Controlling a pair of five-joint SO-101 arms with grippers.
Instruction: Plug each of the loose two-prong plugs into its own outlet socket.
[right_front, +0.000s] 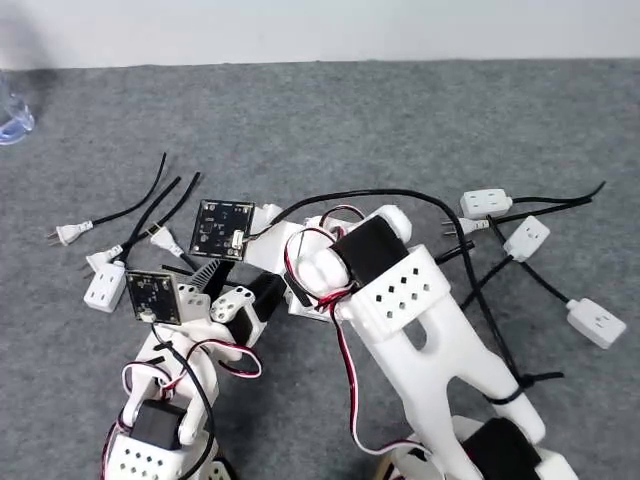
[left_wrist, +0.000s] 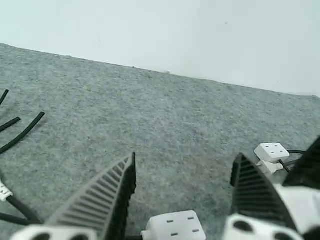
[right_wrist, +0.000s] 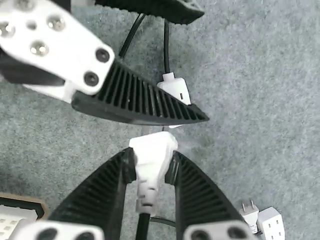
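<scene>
No plug is seen seated in a socket, so the task is judged to be at its first mating. A white two-prong plug (right_wrist: 150, 167) on a black cord is clamped between the black ribbed fingers of the right gripper (right_wrist: 151, 155), with its front end turned toward the left gripper (left_wrist: 185, 157). The left gripper is spread wide and grips nothing. Low between its fingers, a white moulded socket block (left_wrist: 174, 227) is straddled on the grey felt-covered table (right_front: 330, 130), slotted face showing. In the right wrist view a white body on a black cord is seen between those same spread fingers, partly hidden by one of them (it is taken to be this socket block, though that cannot be confirmed). The held plug is near it but apart from it, and its prongs cannot be made out.

The other pieces lie free in the high view:
- A far-left white plug (right_front: 67, 235) rests alone on its cord.
- A second white plug (right_front: 165, 241) lies a little nearer the arms.
- A third white plug (right_front: 466, 226) is just beside a white corded socket (right_front: 487, 203), with its prongs bare and not inserted.
- A left-hand white socket (right_front: 105, 288), a square white socket (right_front: 527, 237) and an outermost white socket (right_front: 597, 322) are all unoccupied.

By this reckoning one plug has been taken up and none seated. The pair in hand is yet to be aligned and pressed home, and at least three more plugs are left to be matched with sockets.
</scene>
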